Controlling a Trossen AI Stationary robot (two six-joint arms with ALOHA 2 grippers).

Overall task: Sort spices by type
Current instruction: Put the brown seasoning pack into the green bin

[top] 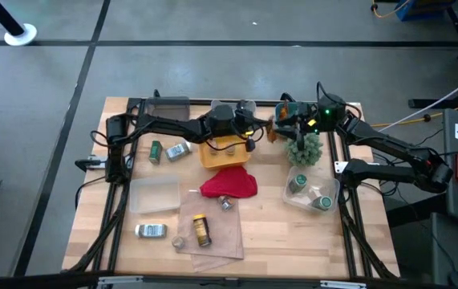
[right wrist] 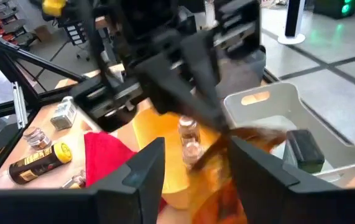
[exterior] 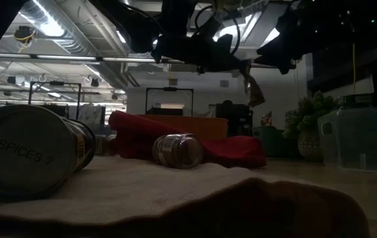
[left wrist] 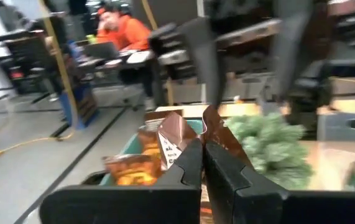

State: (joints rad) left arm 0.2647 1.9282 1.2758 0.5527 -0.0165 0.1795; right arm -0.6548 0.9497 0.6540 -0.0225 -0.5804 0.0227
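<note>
Left end effector (left wrist: 202,163) pinches an orange-brown foil sachet (left wrist: 176,140) above the counter; right end effector (right wrist: 193,163) gapes just beside it. Handover apparently; next, right retreats.

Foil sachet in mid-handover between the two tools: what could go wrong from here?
The left tool pinches only the top edge of the foil sachet, so once the opening right tool lets go, it might swing or slip out. Both tools sit close together above the fuzzy green plant and the orange bin; pulling apart carelessly could clip the plant or drop the sachet outside any bin.
</note>
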